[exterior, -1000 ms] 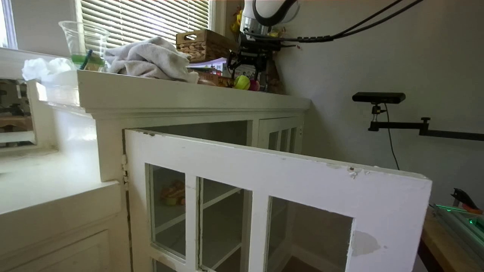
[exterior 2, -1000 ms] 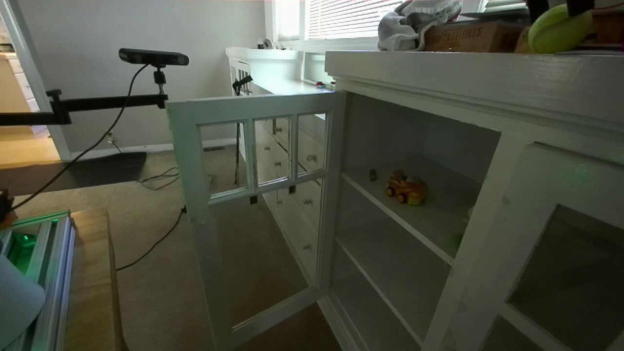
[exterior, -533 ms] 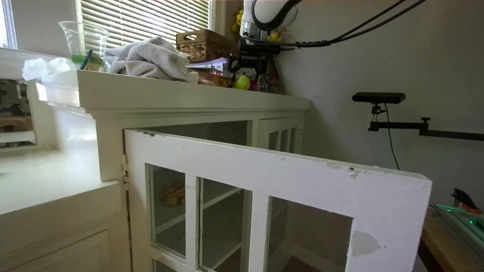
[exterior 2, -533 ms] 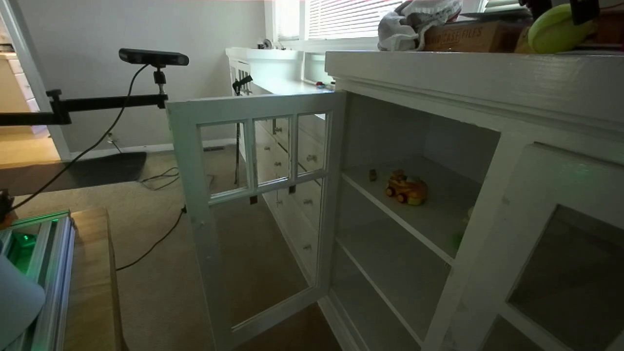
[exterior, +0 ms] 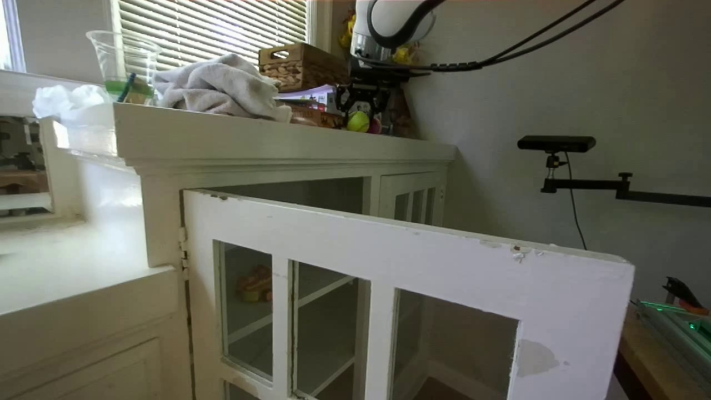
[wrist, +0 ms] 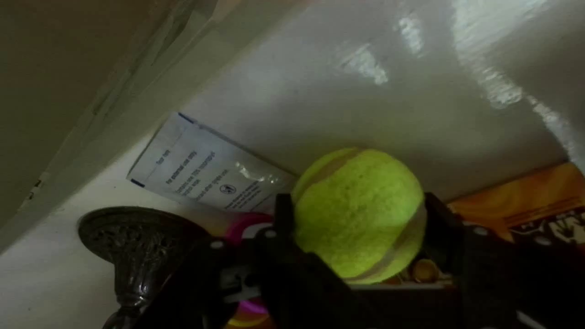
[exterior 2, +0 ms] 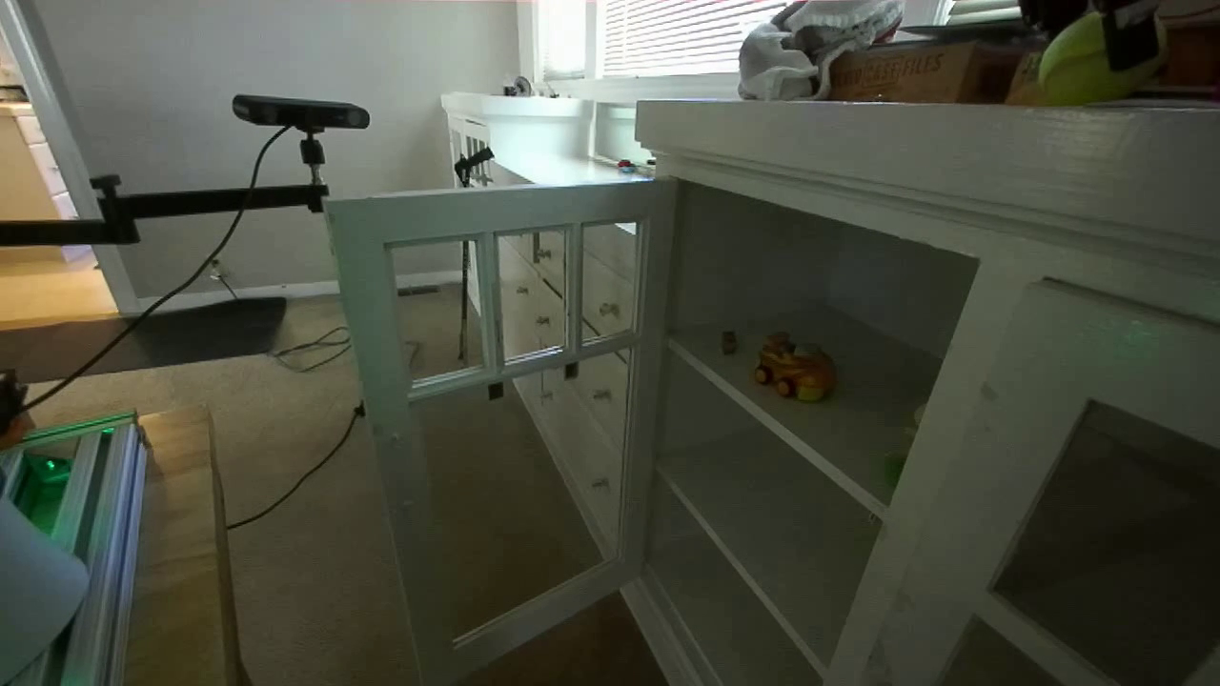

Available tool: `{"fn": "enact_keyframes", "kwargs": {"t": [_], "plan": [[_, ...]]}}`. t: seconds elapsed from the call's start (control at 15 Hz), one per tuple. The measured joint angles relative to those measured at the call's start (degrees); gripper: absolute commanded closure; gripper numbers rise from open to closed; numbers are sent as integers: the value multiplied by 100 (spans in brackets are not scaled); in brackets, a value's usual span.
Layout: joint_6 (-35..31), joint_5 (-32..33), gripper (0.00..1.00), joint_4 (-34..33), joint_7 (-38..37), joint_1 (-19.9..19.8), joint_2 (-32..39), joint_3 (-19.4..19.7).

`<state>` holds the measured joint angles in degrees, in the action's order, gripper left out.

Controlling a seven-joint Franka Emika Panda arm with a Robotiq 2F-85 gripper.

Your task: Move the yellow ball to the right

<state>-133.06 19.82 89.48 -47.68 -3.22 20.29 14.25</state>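
The yellow ball (wrist: 356,201) is a yellow-green tennis ball with a paler seam, low on the white cabinet top (wrist: 292,105). In the wrist view my gripper (wrist: 359,208) has one dark finger on each side of it, both against the ball, so the jaws are shut on it. An exterior view shows the ball (exterior: 358,121) beneath the black gripper (exterior: 364,119), close behind the front edge. The ball (exterior 2: 1077,67) also appears at the upper right in an exterior view, partly covered by a finger (exterior 2: 1132,38). Whether it touches the surface, I cannot tell.
Beside the ball lie a white packet (wrist: 205,169), a pink round thing (wrist: 247,226) and a dark ornate stand (wrist: 137,242). Farther along the top are a cardboard box (exterior 2: 915,71) and a grey towel (exterior: 222,86). Below, a cabinet door (exterior: 411,233) hangs wide open.
My gripper's fingers have come together from a wide stance onto the ball's sides. The ball has shifted slightly to the right in both exterior views.
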Motion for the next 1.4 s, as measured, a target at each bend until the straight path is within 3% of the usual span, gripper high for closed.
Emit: {"fn": "enact_keyframes", "kwargs": {"t": [0.47,0.87,1.4], "plan": [[8,0,58,-2,-1,145,-92,-1],[45,2,58,91,-22,143,-659,54],[42,75,58,355,-331,-337,-1220,325]]}}
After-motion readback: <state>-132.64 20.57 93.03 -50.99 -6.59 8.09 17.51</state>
